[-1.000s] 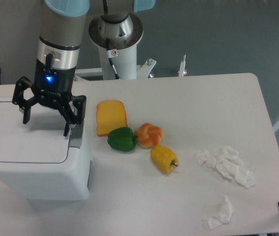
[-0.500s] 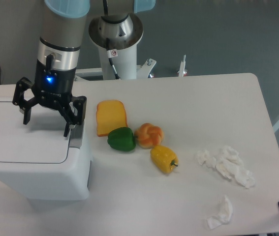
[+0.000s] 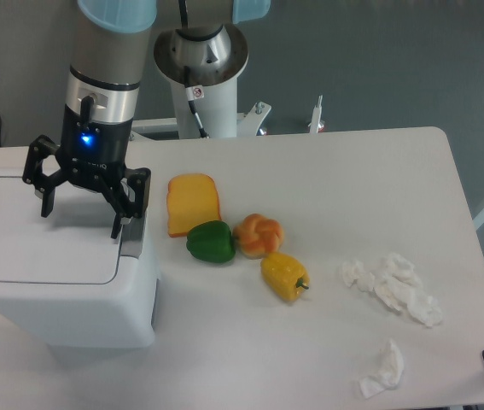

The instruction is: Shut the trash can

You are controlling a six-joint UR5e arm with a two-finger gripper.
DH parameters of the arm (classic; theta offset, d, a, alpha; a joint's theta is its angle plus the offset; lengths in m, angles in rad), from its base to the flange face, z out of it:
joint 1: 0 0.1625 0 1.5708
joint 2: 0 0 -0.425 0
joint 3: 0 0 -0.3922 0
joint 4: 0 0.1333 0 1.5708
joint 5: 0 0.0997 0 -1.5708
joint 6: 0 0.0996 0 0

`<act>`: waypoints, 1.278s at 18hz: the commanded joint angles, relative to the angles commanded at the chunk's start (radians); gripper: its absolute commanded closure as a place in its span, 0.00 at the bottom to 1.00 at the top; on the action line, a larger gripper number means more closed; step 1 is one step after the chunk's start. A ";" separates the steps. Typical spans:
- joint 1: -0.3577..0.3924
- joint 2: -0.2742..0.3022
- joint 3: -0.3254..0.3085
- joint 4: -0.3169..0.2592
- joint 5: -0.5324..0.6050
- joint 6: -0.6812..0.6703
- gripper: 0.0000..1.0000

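- crumpled tissue (image 3: pixel 383 370): small white wad, soft and creased, set near the near right corner of the table (image 3: pixel 327 162).
- larger tissue pile (image 3: pixel 393 286): torn white paper, ragged in outline, laid toward the right edge.
- trash can (image 3: pixel 58 273): boxy white plastic bin with rounded corners, placed at the near left corner; the flat lid (image 3: pixel 41 239) is seen lying down flush, with the grey push tab (image 3: pixel 132 237) at its right side. the task is judged done or all but done; at most a final press and a withdrawal are left.
- yellow pepper (image 3: pixel 284 276): glossy, blocky, near mid-table.
- green pepper (image 3: pixel 211 242): glossy, lobed, just beside a knotted bun (image 3: pixel 259 235), golden and matte.
- toast slice (image 3: pixel 193 203): flat, orange-yellow, square with a rounded top.
- gripper (image 3: pixel 81 213): black two-finger unit, held over the lid's far right part; jaws are spread wide and nothing is held. contact with the lid cannot be told.
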 joint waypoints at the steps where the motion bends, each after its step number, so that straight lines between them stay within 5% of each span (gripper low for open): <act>1: 0.000 0.000 0.000 0.002 0.000 0.000 0.00; 12: 0.021 0.008 0.026 -0.002 0.003 -0.006 0.00; 23: 0.198 0.012 0.034 -0.005 0.009 0.081 0.00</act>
